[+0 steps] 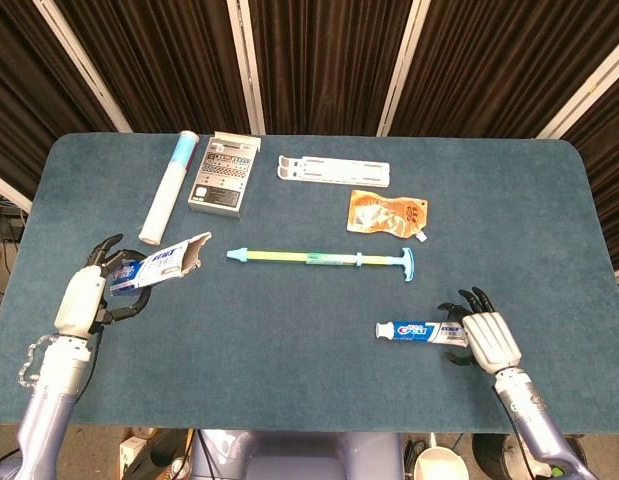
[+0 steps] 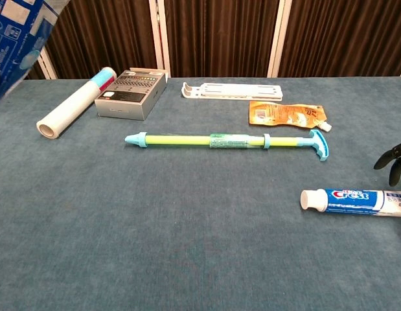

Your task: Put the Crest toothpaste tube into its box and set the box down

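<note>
- My left hand (image 1: 89, 293) holds the blue-and-white Crest cardboard box (image 1: 161, 262) lifted off the blue felt tabletop (image 1: 289, 310), with the box's open end pointing toward the middle; the chest view catches only a corner of the box at its upper left.
- The white-and-blue Crest toothpaste tube (image 1: 422, 331) lies flat near the front right, white cap pointing left, well apart from the box.
- My right hand (image 1: 481, 335) is at the tube's tail end, fingers curved down around it. I cannot tell whether they have closed on the tube or only touch it; the tube looks to be resting on the tabletop.
- So I judge the box pickup done and the tube grasp in progress. Lifting the tube, sliding it into the open end, and setting the box down are all left.
- The long yellow-green rod with light-blue ends (image 1: 322, 259) lies between the two and is not part of my job.
</note>
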Action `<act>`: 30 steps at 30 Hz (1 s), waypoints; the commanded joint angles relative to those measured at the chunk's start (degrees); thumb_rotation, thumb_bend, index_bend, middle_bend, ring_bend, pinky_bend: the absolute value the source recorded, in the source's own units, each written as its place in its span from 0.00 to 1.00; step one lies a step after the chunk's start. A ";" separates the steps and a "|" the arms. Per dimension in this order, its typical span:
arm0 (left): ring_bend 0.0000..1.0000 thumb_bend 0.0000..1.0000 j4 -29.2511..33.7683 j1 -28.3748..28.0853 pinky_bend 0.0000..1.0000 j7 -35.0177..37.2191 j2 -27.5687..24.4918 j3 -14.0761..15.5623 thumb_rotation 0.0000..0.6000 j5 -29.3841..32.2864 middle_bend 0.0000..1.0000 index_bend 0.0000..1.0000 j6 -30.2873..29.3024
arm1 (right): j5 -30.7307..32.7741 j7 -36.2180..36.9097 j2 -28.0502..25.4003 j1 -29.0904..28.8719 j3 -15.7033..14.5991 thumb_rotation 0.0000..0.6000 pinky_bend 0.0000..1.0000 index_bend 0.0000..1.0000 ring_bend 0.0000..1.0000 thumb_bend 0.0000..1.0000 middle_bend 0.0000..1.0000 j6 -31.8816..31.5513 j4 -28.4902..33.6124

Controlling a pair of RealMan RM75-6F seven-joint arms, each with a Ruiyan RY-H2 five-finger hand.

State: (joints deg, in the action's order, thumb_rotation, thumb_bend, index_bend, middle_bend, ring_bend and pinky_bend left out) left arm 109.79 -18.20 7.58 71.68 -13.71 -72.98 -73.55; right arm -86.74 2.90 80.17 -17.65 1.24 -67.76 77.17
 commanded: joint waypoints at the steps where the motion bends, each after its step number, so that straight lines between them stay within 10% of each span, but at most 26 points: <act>1: 0.08 0.43 -1.36 -0.75 0.07 4.18 0.67 0.13 1.00 -0.83 0.38 0.38 1.78 | -0.01 0.13 -0.02 -0.06 0.04 1.00 0.00 0.29 0.12 0.16 0.42 -0.13 -0.10; 30: 0.08 0.43 -1.30 -0.73 0.07 3.22 -1.13 0.80 1.00 -0.30 0.38 0.38 0.82 | -0.29 -0.06 4.50 -2.63 -0.03 1.00 0.00 0.30 0.13 0.16 0.44 1.87 -3.82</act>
State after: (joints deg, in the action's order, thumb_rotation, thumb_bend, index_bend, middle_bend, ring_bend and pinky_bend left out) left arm 108.49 -18.94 10.80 70.56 -12.92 -73.28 -72.72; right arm -87.11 2.71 84.76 -20.24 1.16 -65.88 73.48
